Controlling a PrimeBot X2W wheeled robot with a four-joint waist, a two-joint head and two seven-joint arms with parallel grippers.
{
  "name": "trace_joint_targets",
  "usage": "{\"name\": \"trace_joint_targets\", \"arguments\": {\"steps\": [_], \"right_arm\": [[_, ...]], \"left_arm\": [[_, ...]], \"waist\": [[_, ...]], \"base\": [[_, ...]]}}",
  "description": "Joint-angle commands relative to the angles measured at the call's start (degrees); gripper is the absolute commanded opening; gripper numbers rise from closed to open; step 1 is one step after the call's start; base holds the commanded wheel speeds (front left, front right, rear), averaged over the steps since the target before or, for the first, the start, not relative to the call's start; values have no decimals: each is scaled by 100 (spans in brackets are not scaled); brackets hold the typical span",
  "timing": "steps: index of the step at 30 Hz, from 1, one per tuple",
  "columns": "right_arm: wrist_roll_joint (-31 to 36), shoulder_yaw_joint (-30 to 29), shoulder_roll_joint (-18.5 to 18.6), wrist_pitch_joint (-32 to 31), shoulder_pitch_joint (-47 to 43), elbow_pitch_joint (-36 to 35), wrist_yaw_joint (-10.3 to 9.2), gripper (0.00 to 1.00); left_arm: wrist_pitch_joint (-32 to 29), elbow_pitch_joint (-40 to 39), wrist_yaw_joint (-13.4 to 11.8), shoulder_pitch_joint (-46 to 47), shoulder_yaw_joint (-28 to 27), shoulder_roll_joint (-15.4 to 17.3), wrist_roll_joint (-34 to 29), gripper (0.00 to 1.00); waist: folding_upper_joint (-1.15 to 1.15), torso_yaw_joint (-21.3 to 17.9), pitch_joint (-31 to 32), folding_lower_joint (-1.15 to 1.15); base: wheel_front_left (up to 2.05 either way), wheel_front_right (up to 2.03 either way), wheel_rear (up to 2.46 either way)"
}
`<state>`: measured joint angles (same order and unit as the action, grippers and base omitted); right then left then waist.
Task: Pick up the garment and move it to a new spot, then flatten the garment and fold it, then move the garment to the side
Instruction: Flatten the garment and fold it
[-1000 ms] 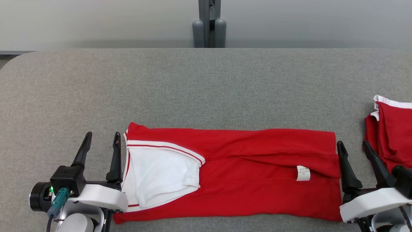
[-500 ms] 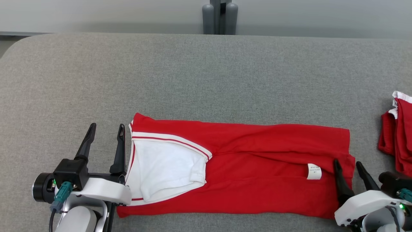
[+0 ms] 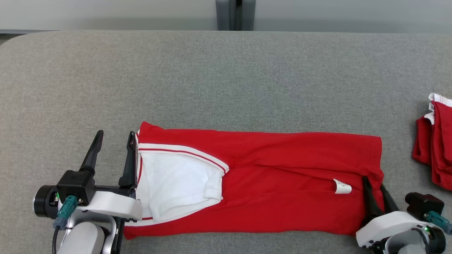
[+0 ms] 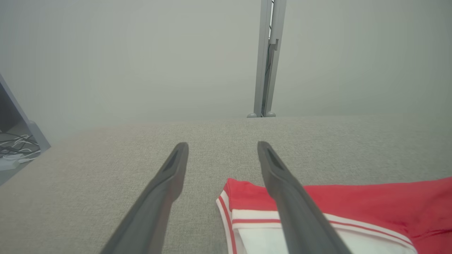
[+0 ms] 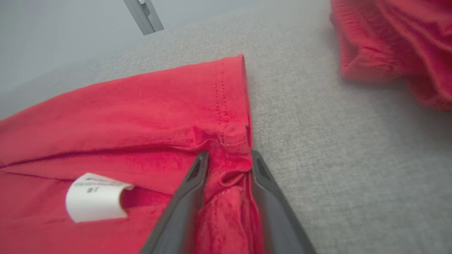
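Head view: a grey fabric-covered worktop (image 3: 226, 77) meets a pale wall (image 3: 106, 14); the long red cloth garment (image 3: 282, 183) lies flat along its near edge. Left wrist view: the left gripper (image 4: 222, 144) gapes wide at the garment's left end. Right wrist view: the right gripper (image 5: 229, 154) pinches the bunched right hem.

White wrist shells (image 3: 109, 210), dark fingers (image 3: 92, 151), teal connectors (image 3: 66, 211)

open tabletop (image 3: 226, 77) beyond garment (image 3: 282, 176); red pile (image 3: 438, 141) blocks right side
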<state>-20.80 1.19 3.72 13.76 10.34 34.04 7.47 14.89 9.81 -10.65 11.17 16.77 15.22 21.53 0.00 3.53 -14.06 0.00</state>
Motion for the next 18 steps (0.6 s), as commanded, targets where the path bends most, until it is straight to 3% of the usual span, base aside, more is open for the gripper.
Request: {"name": "trace_joint_targets", "arguments": {"steps": [1, 6, 18], "right_arm": [[-48, 149, -105, -117, -138, 244, 6, 0], [-325, 251, -111, 39, -104, 389, 2, 0], [-125, -483, 462, 143, -1, -946, -8, 0]], "left_arm": [[20, 5, 19, 117, -26, 9, -33, 100], [20, -10, 23, 128, -55, 10, -47, 100], [20, 7, -11, 31, -147, -63, -24, 100]], "waist": [[0, -3, -5, 0], [0, -24, -46, 0], [0, -58, 63, 0]], "base": [[0, 0, 0], [0, 0, 0], [0, 0, 0]]}}
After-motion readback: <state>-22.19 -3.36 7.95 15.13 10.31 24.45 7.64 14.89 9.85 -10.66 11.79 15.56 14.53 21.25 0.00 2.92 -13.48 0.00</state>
